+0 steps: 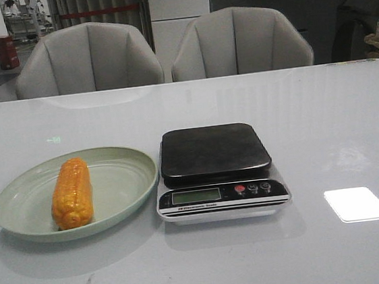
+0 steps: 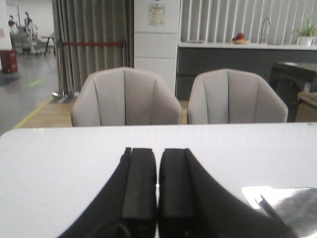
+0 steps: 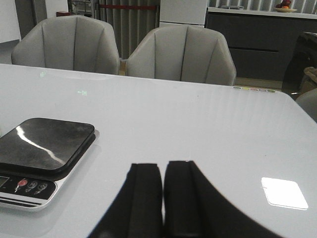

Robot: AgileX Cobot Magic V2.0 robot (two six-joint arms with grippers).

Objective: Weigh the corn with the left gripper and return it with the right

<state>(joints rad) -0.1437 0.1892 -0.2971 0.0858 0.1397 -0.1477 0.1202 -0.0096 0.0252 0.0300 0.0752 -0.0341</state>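
The orange-yellow corn [image 1: 72,193] lies lengthwise on a pale green plate [image 1: 122,183] at the front left of the white table. A kitchen scale [image 1: 215,154] with a dark, bare platform stands just right of the plate; it also shows in the right wrist view [image 3: 44,145]. Neither arm shows in the front view. My left gripper [image 2: 157,151] is part open and empty, high over the bare table. My right gripper [image 3: 163,166] is part open and empty, to the right of the scale. The corn is out of both wrist views.
Two grey chairs [image 1: 88,58] [image 1: 238,40] stand behind the table's far edge. A bright light patch [image 1: 356,204] lies on the table to the right of the scale. A dark counter [image 1: 367,21] stands at the far right.
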